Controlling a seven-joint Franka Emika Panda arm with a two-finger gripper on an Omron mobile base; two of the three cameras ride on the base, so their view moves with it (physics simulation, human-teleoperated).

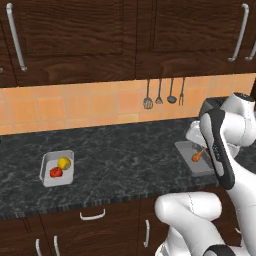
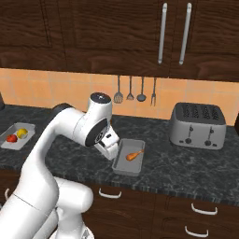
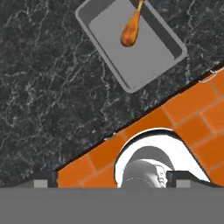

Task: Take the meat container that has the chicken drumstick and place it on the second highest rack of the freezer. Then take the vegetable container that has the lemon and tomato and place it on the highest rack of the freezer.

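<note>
The meat container [image 3: 131, 41] sits in the upper middle of the hand view, its long axis running from upper left to lower right across the dark marble counter [image 3: 48, 109], with the chicken drumstick [image 3: 130, 30] inside pointing its fat end down-left and its thin end toward the top edge. In the right base view the same tray [image 2: 129, 158] lies at frame centre, long axis running away from the counter's front edge, just beside the gripper [image 2: 109, 148], whose opening I cannot tell from these pictures; it holds nothing visible. That view also shows a toaster [image 2: 198, 125] at right. The left base view shows the vegetable container [image 1: 57, 168] at lower left, holding the lemon [image 1: 64, 162] and tomato [image 1: 56, 172].
</note>
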